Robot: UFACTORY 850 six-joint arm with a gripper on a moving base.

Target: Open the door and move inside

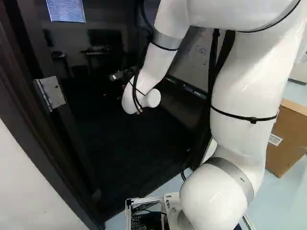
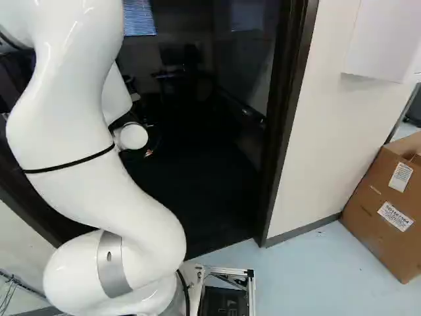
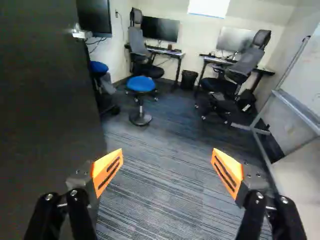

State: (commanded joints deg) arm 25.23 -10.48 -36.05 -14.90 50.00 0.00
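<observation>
Door [image 3: 45, 110] open, gripper [image 3: 167, 159] fingers apart; I judge entry step: drive inside, clearing doorframe [image 2: 286, 118], right base view's upper right.

Base views: set behind the arm [image 1: 244, 72], one each side, facing ahead and slightly down through the door frame [image 2: 289, 99]; both share the window blind [image 1: 66, 10] and dark floor [image 1: 129, 153]. Wrist view: nearer the room, facing in past the door [image 3: 40, 110] toward desks [image 3: 170, 52].

The door [image 3: 45, 110], dark and flat-faced, stands upright and open into the room [image 3: 160, 170], metal handle [image 3: 81, 34] near its free edge.
</observation>
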